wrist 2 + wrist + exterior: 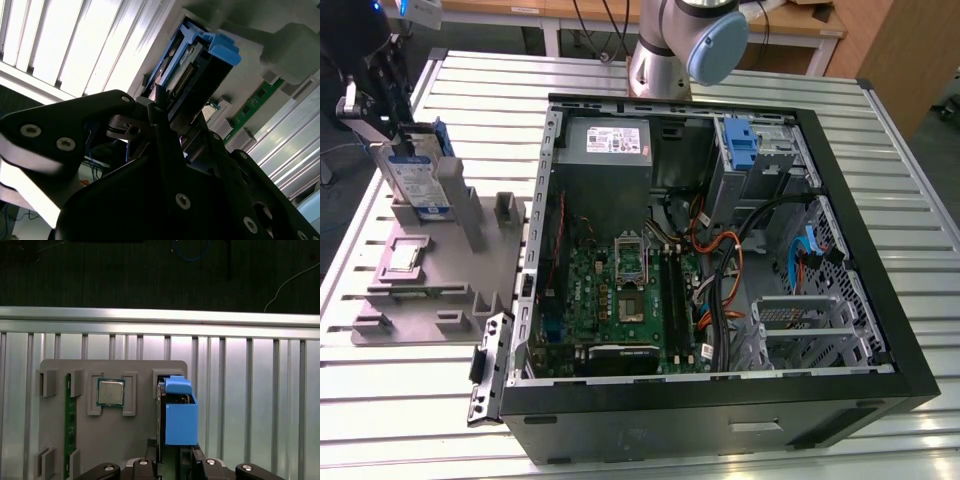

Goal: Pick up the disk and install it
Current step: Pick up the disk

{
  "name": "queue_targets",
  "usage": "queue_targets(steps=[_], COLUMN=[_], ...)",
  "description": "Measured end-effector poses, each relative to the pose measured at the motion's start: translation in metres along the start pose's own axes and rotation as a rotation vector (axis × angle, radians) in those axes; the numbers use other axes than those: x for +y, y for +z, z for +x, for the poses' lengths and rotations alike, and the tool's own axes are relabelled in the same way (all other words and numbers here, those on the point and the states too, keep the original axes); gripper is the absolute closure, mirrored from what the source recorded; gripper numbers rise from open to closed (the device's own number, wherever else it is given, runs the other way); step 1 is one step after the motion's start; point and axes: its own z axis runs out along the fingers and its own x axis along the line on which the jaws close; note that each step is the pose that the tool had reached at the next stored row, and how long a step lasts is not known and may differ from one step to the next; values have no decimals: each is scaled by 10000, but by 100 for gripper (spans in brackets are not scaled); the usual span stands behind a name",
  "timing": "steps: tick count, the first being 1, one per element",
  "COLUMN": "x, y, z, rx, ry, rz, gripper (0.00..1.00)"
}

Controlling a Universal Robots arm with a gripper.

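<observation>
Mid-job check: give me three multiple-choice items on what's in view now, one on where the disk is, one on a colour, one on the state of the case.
1. Where is the disk?
A) in a drive bay of the case
B) at the grey fixture, outside the case
C) lying on the power supply

2. What colour are the disk's side rails?
A) red
B) blue
C) yellow

3. The computer case is:
A) open on its side
B) closed, panel on
C) turned face down

Answers:
1 B: the disk stands on edge at the fixture, with the hand at its top end.
2 B: blue plastic runs along it in both wrist views.
3 A: its motherboard is in plain sight.
</observation>
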Motion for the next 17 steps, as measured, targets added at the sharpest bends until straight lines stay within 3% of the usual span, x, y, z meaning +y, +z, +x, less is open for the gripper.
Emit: queue_targets(steps=[17], x=[0], y=[0], z=[0], rx=[-1], ry=[106], rz=[3], gripper=[65])
